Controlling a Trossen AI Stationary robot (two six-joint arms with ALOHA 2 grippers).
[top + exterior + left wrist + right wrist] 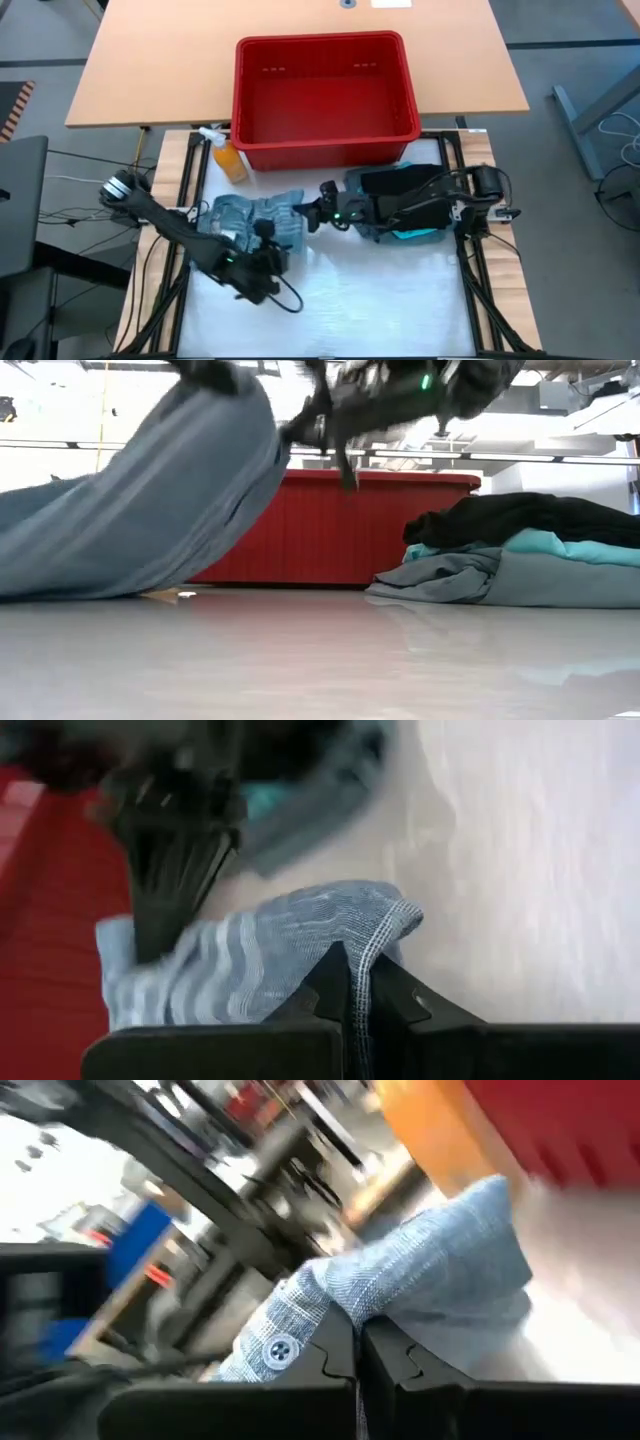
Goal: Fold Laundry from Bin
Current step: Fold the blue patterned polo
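On table: 1 bin (325,95) | 4 garments | both grippers clamp blue-grey shirt (250,218)

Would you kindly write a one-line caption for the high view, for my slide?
Both grippers, left and right, pinch the blue-grey shirt before the empty red bin, folded garments stacked at right.

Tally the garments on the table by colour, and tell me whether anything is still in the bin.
Blue-grey shirt, held up by both end effectors: 1
Black garment: 1
Turquoise garment: 1
Grey-green garment: 1
Garments in the red bin: 0
Total: 4 garments, three of them stacked in one pile.
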